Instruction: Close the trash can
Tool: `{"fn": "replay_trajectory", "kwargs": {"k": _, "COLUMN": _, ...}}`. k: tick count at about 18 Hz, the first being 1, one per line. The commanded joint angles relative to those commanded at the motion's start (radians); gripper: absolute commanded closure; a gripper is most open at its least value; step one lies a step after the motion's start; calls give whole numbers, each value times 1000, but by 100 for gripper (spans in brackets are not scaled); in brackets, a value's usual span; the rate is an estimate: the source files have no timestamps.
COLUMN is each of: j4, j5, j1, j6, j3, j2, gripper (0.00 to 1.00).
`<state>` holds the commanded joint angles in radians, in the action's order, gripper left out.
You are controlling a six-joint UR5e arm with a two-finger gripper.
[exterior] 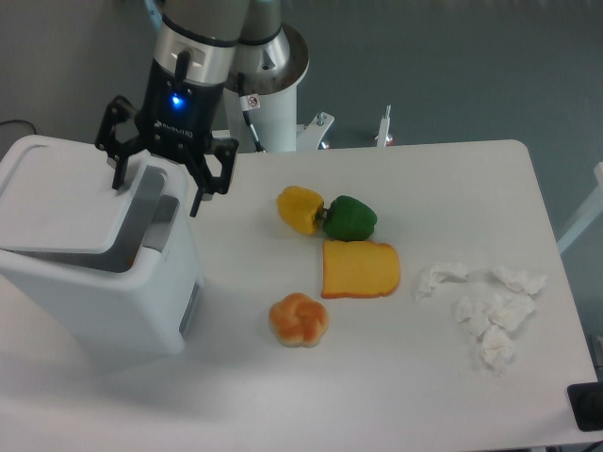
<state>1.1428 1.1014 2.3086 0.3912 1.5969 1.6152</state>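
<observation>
Gripper body (175, 128): a line of white brand lettering on the black housing, beneath a blue light; it appears to read "ROBOTIQ", though it is small.
Robot base column (265, 121): a small round red and white prohibition sticker (252, 102); its symbol is too small to make out.

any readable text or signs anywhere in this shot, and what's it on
"ROBOTIQ": white lettering on the black body of the claw; small and soft, only just readable.
Small round red-and-white sticker on the robot's white base column: a sign, too small to read.
Nothing readable on the trash can.
</observation>
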Motion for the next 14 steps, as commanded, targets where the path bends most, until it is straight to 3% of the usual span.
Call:
{"fn": "replay_trajectory", "kwargs": {"k": 8, "j4": -2, "j5": 52, "j1": 0, "j6": -11, "j3": -49, "j2": 61, "gripper": 0}}
{"fn": "replay_trajectory", "kwargs": {"k": 14, "j4": -2, "j5": 57, "j1": 0, "j6": -12, "j3": -45, "j2": 72, "gripper": 0}}
